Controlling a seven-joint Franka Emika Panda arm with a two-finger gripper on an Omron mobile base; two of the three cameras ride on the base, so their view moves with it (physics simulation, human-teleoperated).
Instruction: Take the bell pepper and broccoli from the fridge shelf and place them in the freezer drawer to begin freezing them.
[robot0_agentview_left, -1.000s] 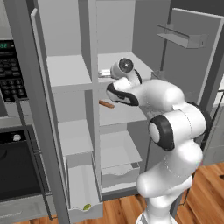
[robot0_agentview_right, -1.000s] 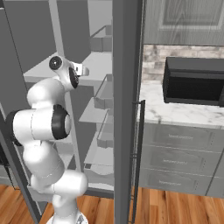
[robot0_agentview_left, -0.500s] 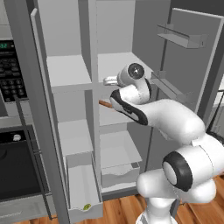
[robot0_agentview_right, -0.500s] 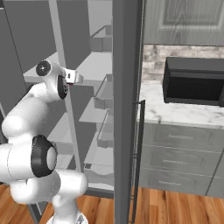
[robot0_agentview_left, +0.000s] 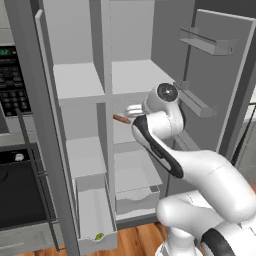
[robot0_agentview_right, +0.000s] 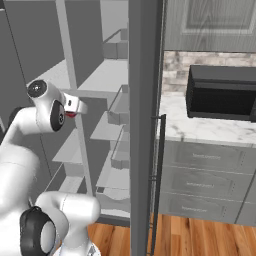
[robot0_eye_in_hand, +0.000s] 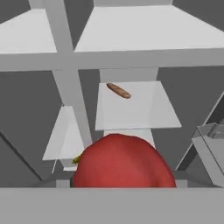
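Left base view: your white arm reaches into the open grey-white fridge, its hand level with the middle of the wider column. The gripper is mostly hidden behind the wrist, so you can't read its jaws here. A brown stick-shaped food lies on the shelf just beside it. The plain flat white fridge shelf at the top of the wider column sits above the hand. Lower left, the narrow, long white freezer drawer is pulled out, and the tiny yellow-green lumpy broccoli lies in it near the front lip. The wider, shorter white drawer sits to its right.

Right base view: the gripper points into the fridge, with a bit of red, the rounded red bell pepper, showing at its underside. A grey fridge door edge stands upright mid-frame. To the right you have a marble table with a black microwave on it.

Hand view: the bell pepper sits right at the gripper, large at the bottom, and the gripper is closed on it; the fingertips are hidden. A speck of the broccoli shows beside the pepper's left edge, far below. The brown stick lies on a white shelf ahead.
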